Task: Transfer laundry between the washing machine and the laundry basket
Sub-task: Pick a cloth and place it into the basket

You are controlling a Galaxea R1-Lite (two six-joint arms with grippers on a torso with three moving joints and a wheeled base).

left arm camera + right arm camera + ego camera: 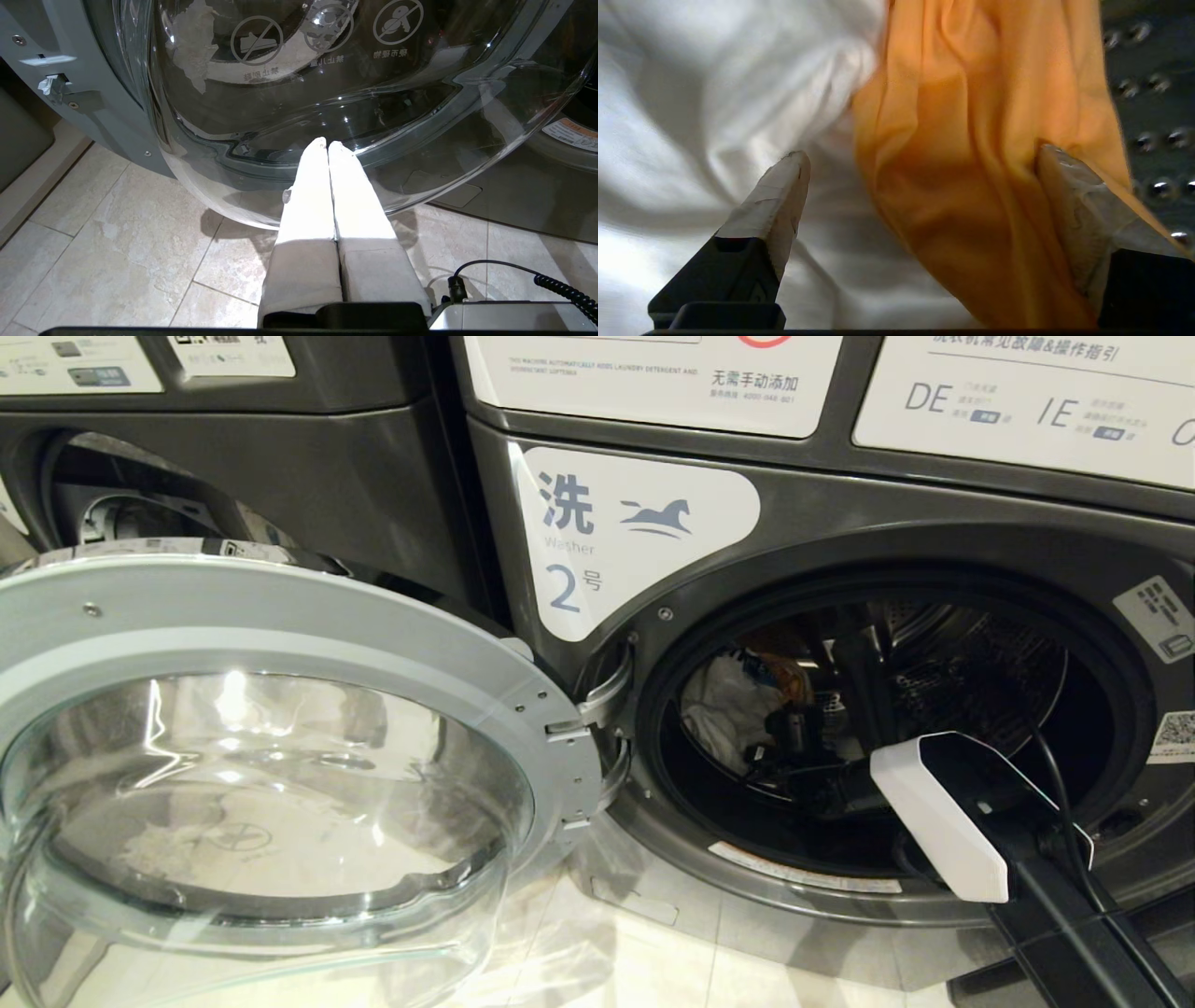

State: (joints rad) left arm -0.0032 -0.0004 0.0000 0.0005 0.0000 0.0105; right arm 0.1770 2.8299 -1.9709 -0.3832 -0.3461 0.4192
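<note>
While left gripper (327, 144) is resting w/ jaws together, right gripper (920, 172) is reaching, jaws apart, at orange cloth (971, 140) & white cloth (714, 93) inside washing machine (840, 523).

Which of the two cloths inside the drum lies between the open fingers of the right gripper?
The orange cloth: it hangs between the right gripper's fingers; the white cloth lies mostly beside them.

Two washing machines (803, 523) (233, 439), two garments (one white (714, 93), one orange (971, 140)).
</note>
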